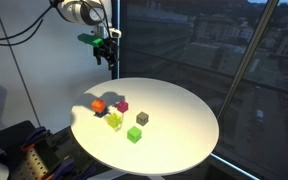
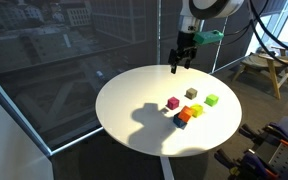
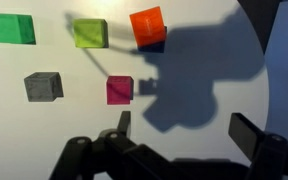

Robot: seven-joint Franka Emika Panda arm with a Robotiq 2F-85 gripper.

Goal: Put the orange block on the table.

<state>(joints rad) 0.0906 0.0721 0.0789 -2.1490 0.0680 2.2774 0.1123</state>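
Note:
The orange block [image 3: 147, 24] sits on top of a blue block [image 3: 154, 45] on the round white table [image 3: 44, 140]. It also shows in both exterior views [image 1: 98, 104] [image 2: 187, 113], near the other cubes. My gripper [image 3: 184, 135] is open and empty. In both exterior views it hangs high above the far part of the table [image 1: 106, 50] [image 2: 182, 55], well apart from the blocks.
A magenta cube [image 3: 119, 90], a yellow-green cube [image 3: 90, 33], a grey cube [image 3: 43, 86] and a green cube [image 3: 9, 27] lie scattered near the orange block. Windows stand behind the table [image 1: 184, 120]. Equipment sits beside the table [image 2: 274, 150].

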